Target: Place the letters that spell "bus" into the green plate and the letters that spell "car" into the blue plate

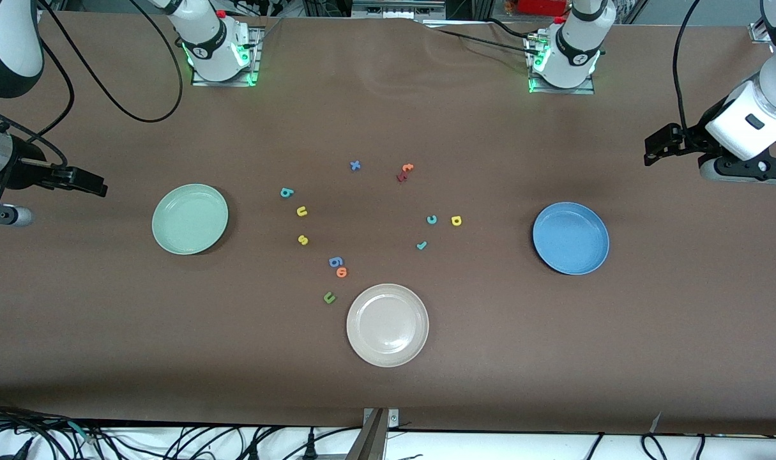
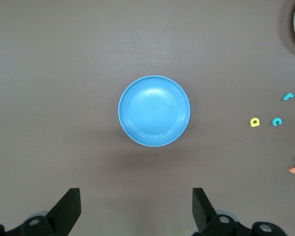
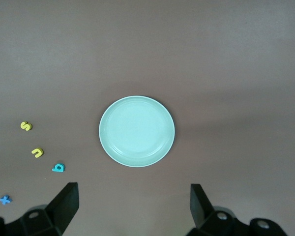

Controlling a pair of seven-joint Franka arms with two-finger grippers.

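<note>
The green plate point(image 1: 190, 219) and the blue plate point(image 1: 571, 238) are both empty. Beside the green plate lie a teal "b" point(image 1: 287, 193), a yellow "u" point(image 1: 302, 211) and a yellow "s" point(image 1: 303, 240). Toward the blue plate lie a teal "c" point(image 1: 432, 220), a yellow "a" point(image 1: 456, 221) and a teal "r" point(image 1: 421, 245). My left gripper point(image 1: 659, 144) hangs open over the table at its own end; its wrist view shows the blue plate point(image 2: 154, 111). My right gripper point(image 1: 87, 182) hangs open at its own end; its wrist view shows the green plate point(image 3: 136, 131). Neither holds anything.
A beige-white plate point(image 1: 388, 325) sits nearest the front camera. Beside it lie a green "u" point(image 1: 329, 297), an orange "o" point(image 1: 342, 273) and a blue "g" point(image 1: 335, 261). Farther back lie a blue "x" point(image 1: 355, 166) and an orange "t" point(image 1: 407, 168) beside a red letter point(image 1: 401, 176).
</note>
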